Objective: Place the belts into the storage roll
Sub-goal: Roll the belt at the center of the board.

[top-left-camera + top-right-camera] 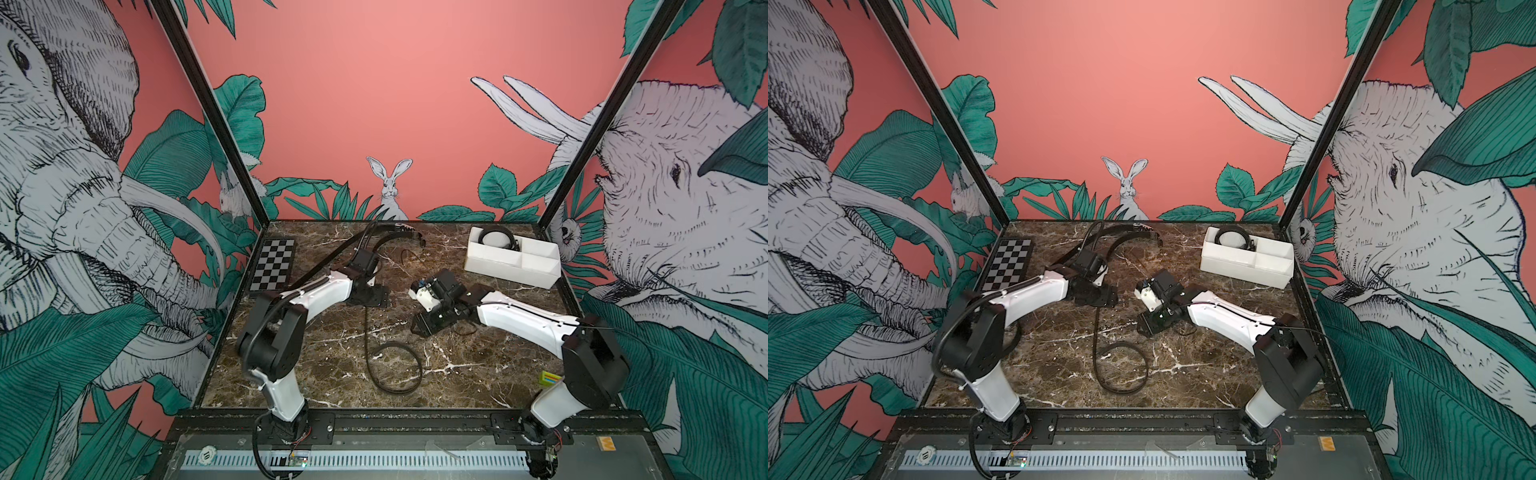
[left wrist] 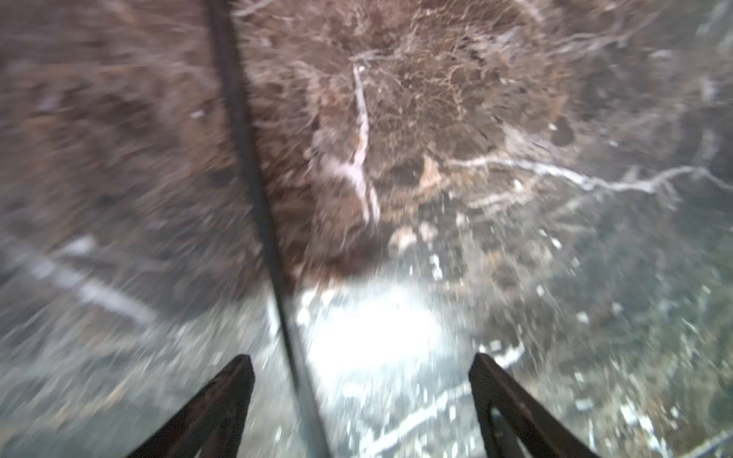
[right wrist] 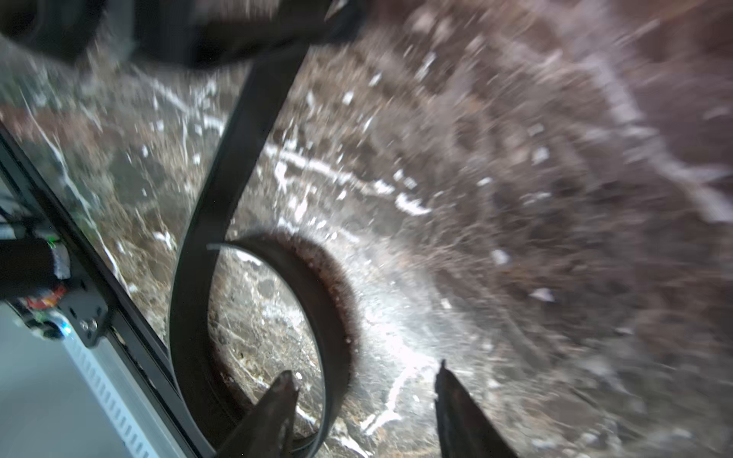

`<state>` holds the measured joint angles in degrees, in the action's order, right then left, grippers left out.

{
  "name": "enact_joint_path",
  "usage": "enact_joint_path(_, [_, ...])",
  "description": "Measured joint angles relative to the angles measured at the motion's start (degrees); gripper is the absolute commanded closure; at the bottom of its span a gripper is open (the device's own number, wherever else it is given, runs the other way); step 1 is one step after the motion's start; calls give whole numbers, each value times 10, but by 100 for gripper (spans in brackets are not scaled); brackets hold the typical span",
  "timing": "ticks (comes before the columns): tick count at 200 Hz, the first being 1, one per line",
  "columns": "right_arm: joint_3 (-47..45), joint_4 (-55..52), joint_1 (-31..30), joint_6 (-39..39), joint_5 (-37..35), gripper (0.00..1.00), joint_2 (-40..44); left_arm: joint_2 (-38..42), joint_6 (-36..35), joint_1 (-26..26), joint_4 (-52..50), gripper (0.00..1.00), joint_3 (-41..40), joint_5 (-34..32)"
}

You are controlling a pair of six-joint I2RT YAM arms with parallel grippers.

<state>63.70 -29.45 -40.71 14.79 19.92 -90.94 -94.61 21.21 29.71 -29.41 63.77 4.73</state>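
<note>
arm shells [image 1: 320, 293]: white | joints [image 1: 274, 349]: black | cables [image 1: 255, 444]: black, thin

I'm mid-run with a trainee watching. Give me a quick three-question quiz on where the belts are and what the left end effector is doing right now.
1. True or false: a coiled belt already sits in the storage roll.
2. The looped belt lies: A) on the checkered board; B) on the marble table, outside the roll; C) in the roll's nearest compartment.
3. Fill in: the left end effector has its jaws ____, with that looped belt running between them.
Key: 1 true; 2 B; 3 open.
</note>
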Motion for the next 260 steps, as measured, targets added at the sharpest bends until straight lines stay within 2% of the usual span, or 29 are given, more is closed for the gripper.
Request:
enact_joint_path(33, [72, -8, 13, 17, -15, 33, -41, 123, 11, 27, -10, 11, -79, -20])
enact_joint_path(66, [166, 1, 12, 42, -26, 29, -131, 160, 35, 81, -32, 15, -143, -23])
enact_joint_path(108, [285, 11, -4, 59, -40, 22, -238, 235, 86, 96, -46, 15, -233, -8])
enact_joint_path(151, [423, 3, -34, 60, -59, 15, -353, 254, 118, 127, -33, 15, -265, 19])
enact_joint_path(172, [489, -11, -42, 58, -70, 15, -410, 249, 129, 153, -28, 18, -267, 33])
enact_joint_path(187, [531, -26, -46, 57, -81, 17, -449, 237, 136, 167, -19, 24, -267, 39])
enact_joint_path(220, [591, -58, -46, 55, -108, 31, -514, 192, 142, 175, -19, 37, -267, 36])
enact_joint_path(260, [608, -77, -40, 51, -130, 48, -522, 147, 155, 174, -31, 58, -247, -12])
